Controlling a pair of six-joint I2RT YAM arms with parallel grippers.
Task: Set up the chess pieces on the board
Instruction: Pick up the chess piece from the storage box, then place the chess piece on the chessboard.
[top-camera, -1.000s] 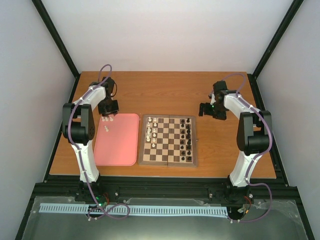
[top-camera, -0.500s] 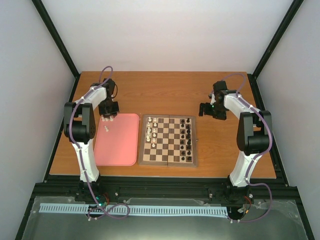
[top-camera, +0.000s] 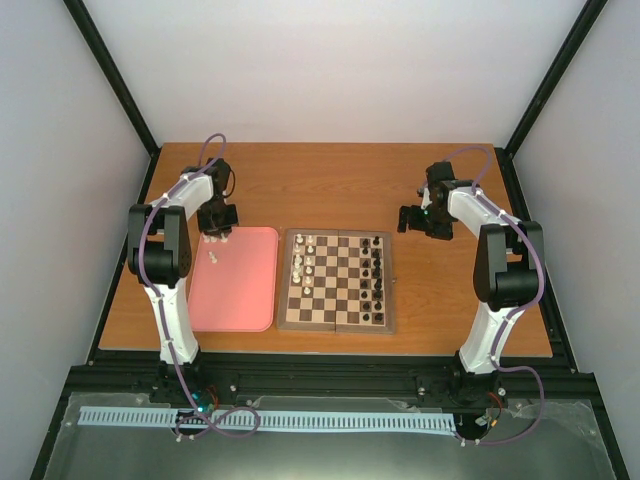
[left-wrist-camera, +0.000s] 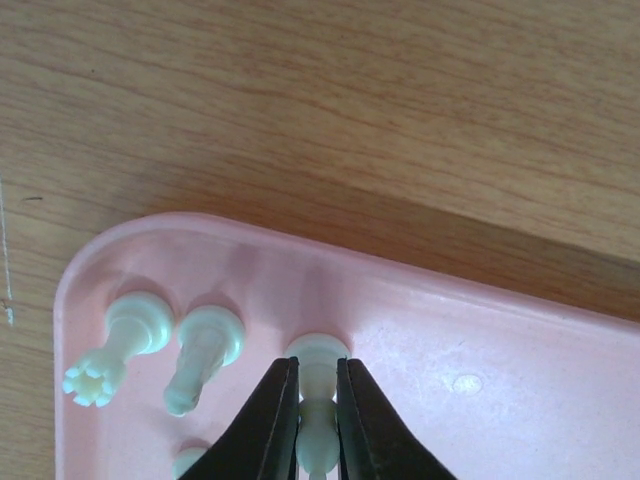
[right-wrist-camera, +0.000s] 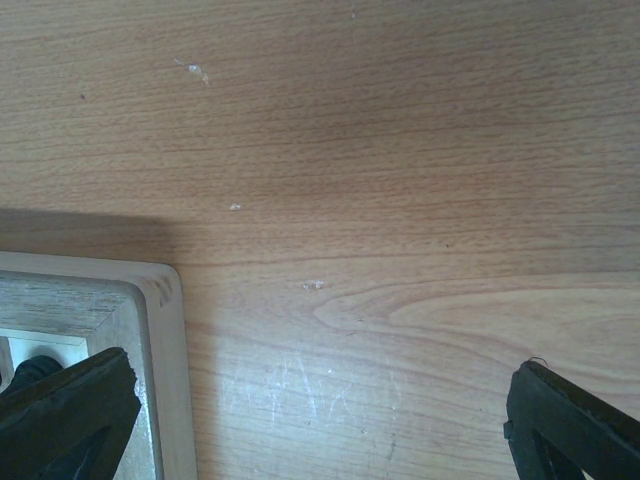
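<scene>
The wooden chessboard (top-camera: 337, 281) lies mid-table with several white pieces (top-camera: 300, 262) on its left columns and black pieces on its right. My left gripper (left-wrist-camera: 318, 440) is over the far left corner of the pink tray (left-wrist-camera: 560, 390) and is shut on a cream chess piece (left-wrist-camera: 318, 405) standing there. Two more cream pieces (left-wrist-camera: 205, 352) stand just left of it, and the tip of another shows at the bottom edge. In the top view the left gripper (top-camera: 216, 232) is at that tray corner. My right gripper (top-camera: 407, 221) is open and empty over bare table beyond the board's far right corner (right-wrist-camera: 150, 290).
The pink tray (top-camera: 235, 295) lies left of the board. A loose white piece (top-camera: 214, 259) stands on the tray nearer than the gripper. Bare wooden table surrounds board and tray.
My left gripper has shifted slightly right and nearer at the far left tray corner and come down onto the pieces there. The right arm has not moved.
</scene>
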